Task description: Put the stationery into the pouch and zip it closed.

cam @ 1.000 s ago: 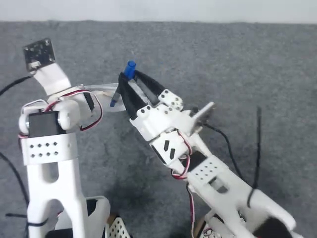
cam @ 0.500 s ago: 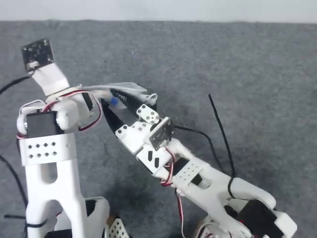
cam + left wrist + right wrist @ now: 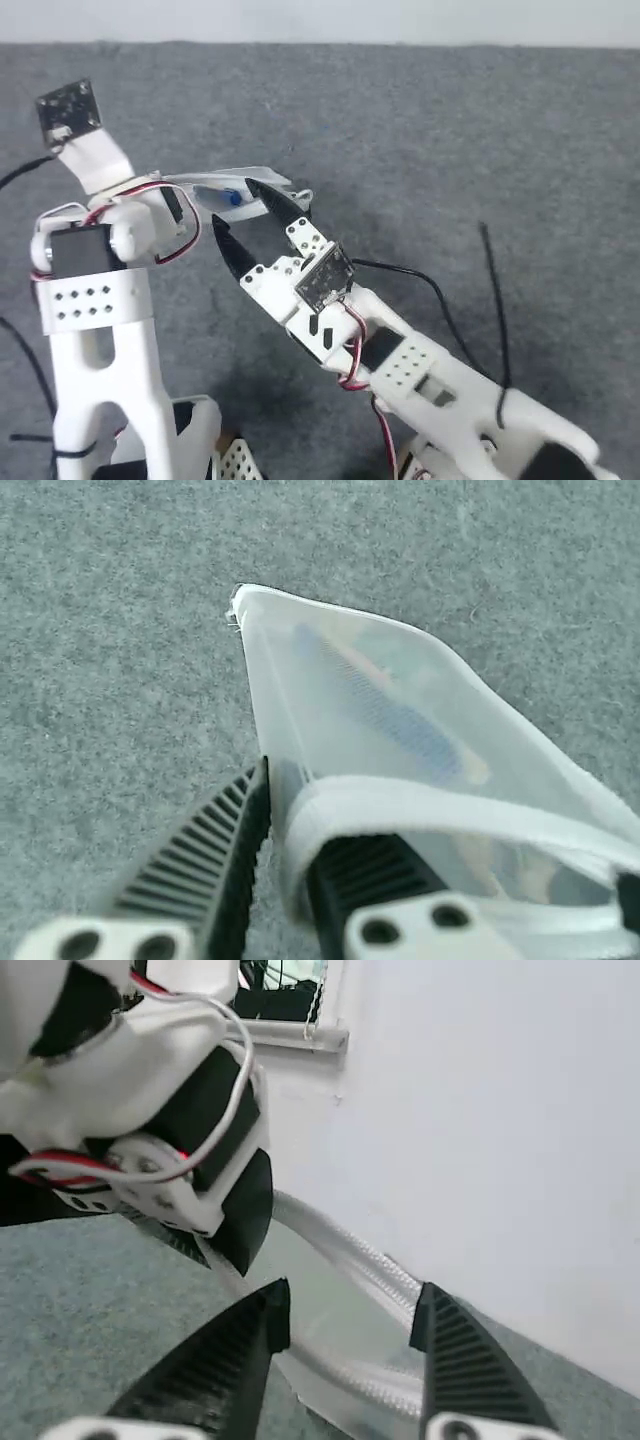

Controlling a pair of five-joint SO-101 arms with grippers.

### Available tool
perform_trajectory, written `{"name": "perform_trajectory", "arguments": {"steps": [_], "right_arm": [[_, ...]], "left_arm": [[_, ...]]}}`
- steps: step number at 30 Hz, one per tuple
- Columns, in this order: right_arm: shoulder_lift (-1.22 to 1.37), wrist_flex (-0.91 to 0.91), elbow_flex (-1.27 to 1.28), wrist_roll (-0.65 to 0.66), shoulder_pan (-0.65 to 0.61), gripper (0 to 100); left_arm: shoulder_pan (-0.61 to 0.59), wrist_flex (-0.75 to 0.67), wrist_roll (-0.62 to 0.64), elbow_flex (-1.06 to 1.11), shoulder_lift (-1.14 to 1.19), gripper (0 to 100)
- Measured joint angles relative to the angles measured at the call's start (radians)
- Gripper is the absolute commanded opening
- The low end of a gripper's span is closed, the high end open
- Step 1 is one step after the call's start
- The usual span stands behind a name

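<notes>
Where the grey carpet-textured table [image 3: 450, 130] fills the left side of the high view, the white left arm [image 3: 95, 300] stands upright. A small dark camera board [image 3: 66, 108] is raised on its wrist, and red and black wires loop at the joint below.

The left gripper [image 3: 290, 815] is clamped on the rim of the translucent white fabric pouch [image 3: 350, 680]. In the left wrist view its two ribbed black fingers [image 3: 215, 865] sit close together with the pouch's thick white zipper band pinched between them. The pouch is held up by that rim with its mouth turned toward the other arm. Whether its far corner touches the table cannot be told.

A slim blue pen-like piece of stationery [image 3: 395, 720] lies lengthwise inside the pouch, visible through the fabric. From above, the blue piece [image 3: 232, 197] sits just inside the mouth.

Just to the right, the right gripper [image 3: 232, 203] is spread wide and holds nothing. Its pointed black fingers [image 3: 278, 205] flank the pouch's mouth, one over the zipper band and one below it. Whether either touches the fabric cannot be told.

In the right wrist view those fingers frame the pouch [image 3: 350, 1250], with the left gripper's black finger and white body just beyond.

Farther right, the white right arm [image 3: 430, 370] slants down toward the lower corner, with a small circuit board [image 3: 322, 280] on its wrist.
</notes>
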Motion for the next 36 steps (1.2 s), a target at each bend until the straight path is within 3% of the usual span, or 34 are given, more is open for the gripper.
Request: {"name": "perform_trajectory", "arguments": {"steps": [9,15,20,26,36], "right_arm": [[-0.25,0.476,0.0,-0.041,0.0,19.5],[-0.267,0.704,-0.051,-0.044,0.009,19.5],[-0.262,0.908,-0.141,-0.048,0.094,19.4],[-0.124,1.057,-0.264,-0.048,0.123,19.4],[0.356,1.198,-0.502,0.015,0.126,19.4]], "left_arm": [[-0.057,-0.002,0.0,0.0,0.0,1],[-0.133,-0.006,0.0,0.0,0.0,1],[-0.206,-0.021,0.0,0.0,0.0,1],[-0.264,-0.031,0.012,0.0,0.0,1],[-0.284,-0.043,0.015,0.0,0.0,1]]}}
